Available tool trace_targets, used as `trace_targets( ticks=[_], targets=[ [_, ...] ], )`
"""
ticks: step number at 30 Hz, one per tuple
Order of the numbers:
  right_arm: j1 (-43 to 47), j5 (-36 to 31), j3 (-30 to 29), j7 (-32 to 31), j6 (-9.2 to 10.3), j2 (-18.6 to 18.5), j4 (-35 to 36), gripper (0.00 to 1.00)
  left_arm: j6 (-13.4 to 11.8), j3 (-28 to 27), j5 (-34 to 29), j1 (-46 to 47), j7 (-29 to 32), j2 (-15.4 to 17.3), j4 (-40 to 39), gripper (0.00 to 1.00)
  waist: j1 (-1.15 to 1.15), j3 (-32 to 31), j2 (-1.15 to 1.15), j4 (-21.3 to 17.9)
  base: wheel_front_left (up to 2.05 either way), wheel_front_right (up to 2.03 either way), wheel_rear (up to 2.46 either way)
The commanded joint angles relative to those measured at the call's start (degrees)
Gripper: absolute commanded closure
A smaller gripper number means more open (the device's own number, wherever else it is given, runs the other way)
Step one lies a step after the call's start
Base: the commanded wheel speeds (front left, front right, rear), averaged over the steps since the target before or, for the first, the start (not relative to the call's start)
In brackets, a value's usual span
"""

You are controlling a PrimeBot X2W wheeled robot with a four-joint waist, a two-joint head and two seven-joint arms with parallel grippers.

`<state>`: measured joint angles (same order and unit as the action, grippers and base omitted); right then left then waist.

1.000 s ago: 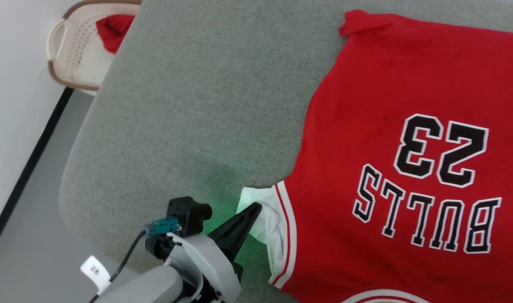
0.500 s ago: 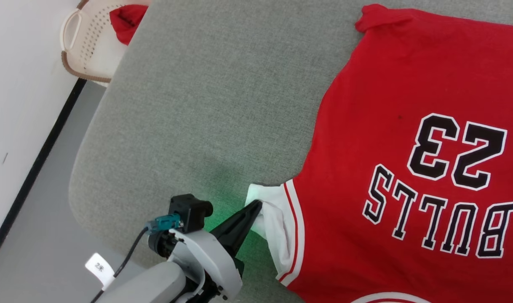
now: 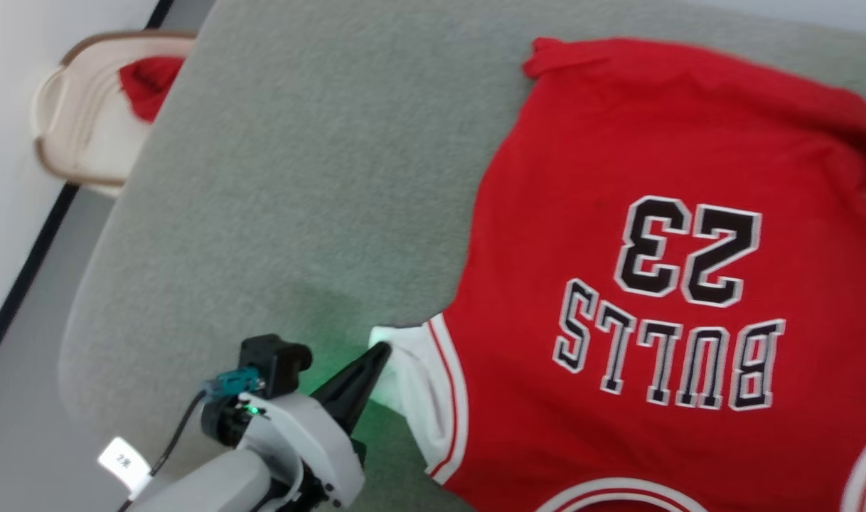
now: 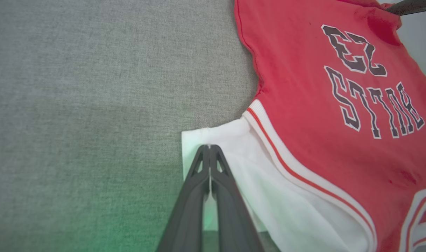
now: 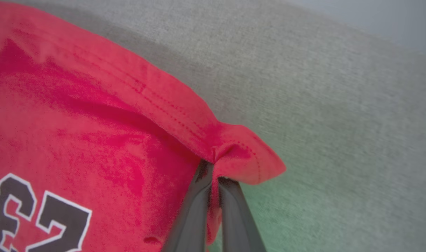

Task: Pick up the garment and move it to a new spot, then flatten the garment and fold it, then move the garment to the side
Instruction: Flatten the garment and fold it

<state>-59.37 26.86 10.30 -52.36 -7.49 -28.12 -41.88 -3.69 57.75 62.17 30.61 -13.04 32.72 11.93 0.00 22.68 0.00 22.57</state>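
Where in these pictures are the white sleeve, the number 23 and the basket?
white sleeve (image 4: 265, 182): left wrist view, on the plain cloth beside the striped trim.
number 23 (image 3: 650, 247): head view, on the digit 3.
basket (image 3: 84, 135): head view, on its pale inner wall.

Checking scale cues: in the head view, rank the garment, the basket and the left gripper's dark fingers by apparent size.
Largest first: garment, basket, left gripper fingers; those are smallest despite sitting nearest the camera.

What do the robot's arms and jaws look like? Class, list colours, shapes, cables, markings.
Left forearm: pale grey, rounded shell, carrying a black camera block, a teal connector with black cable, and a white printed tag. Both jaws: two long, dark, tapering fingers.
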Motion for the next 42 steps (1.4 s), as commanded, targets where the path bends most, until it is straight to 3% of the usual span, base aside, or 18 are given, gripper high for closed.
trace_targets(
  ticks=[1,8,13,19,23,27,32,33,34,35,36,42],
  targets=[
    [2.9,2.0,0.9,0.0,-0.01,-0.9,2.8,1.0,-0.6,-0.3,0.6,-1.1,0.1,1.0,-0.4,1.0,0.0,-3.7,0.0,-4.3,0.0,0.0,0.0],
    [16.7,9.7,-0.1,0.4,-0.01,-4.7,15.5,1.0,-2.6,-0.8,1.5,-3.5,0.8,4.3,-2.5,1.0,0.0,-7.5,0.0,-9.1,0.0,0.0,0.0],
    [28.9,12.6,-4.7,0.9,-0.01,-4.8,24.6,1.0,-4.1,-1.0,2.2,-5.2,1.3,6.2,-4.4,1.0,0.0,-9.6,0.0,-11.7,0.0,0.0,0.0],
    [44.6,12.3,-12.0,-0.7,-0.01,-2.1,34.2,1.0,-5.2,-1.0,2.6,-6.4,1.9,7.8,-6.3,1.0,0.0,-11.2,0.0,-13.4,0.0,0.0,0.0],
    [53.2,11.1,-17.0,-1.9,-0.01,1.9,39.3,1.0,-5.7,-1.1,2.9,-7.0,2.2,8.5,-7.4,1.0,0.0,-11.8,0.0,-14.1,0.0,0.0,0.0],
    [57.7,9.2,-19.4,-2.3,-0.01,5.5,42.1,1.0,-6.1,-1.3,3.5,-7.5,2.1,8.9,-8.3,1.0,0.0,-11.9,0.0,-14.9,0.0,0.0,0.0],
    [58.2,7.2,-19.7,-1.1,-0.01,7.5,42.1,1.0,-6.3,-1.3,3.7,-7.7,2.3,9.1,-8.6,1.0,0.0,-12.0,0.0,-15.5,0.0,0.0,0.0],
    [58.2,6.8,-19.3,-1.1,-0.01,7.7,42.0,0.74,-6.3,-1.3,3.7,-7.7,2.3,9.1,-8.7,1.0,0.0,-12.1,0.0,-15.6,0.0,0.0,0.0],
    [58.1,6.5,-19.1,-1.0,-0.01,8.0,41.8,0.56,-6.4,-1.3,3.7,-7.7,2.4,9.1,-8.7,1.0,0.0,-12.2,0.0,-15.8,0.0,0.0,0.0],
    [58.1,6.3,-18.9,-0.8,-0.01,8.3,41.9,0.07,-6.4,-1.2,3.7,-7.8,2.4,9.1,-8.8,1.0,0.0,-12.3,0.0,-15.9,0.0,0.0,0.0],
    [58.1,6.3,-18.7,-0.7,-0.01,8.4,42.0,0.0,-6.5,-1.2,3.8,-7.8,2.5,9.2,-8.8,1.0,0.0,-12.4,0.0,-16.0,0.0,0.0,0.0],
    [58.8,5.4,-18.7,1.5,-0.01,7.9,45.2,0.0,-6.8,-1.2,3.8,-8.2,2.4,9.6,-9.3,1.0,0.0,-12.9,0.0,-16.7,0.0,0.0,0.0]
  ],
)
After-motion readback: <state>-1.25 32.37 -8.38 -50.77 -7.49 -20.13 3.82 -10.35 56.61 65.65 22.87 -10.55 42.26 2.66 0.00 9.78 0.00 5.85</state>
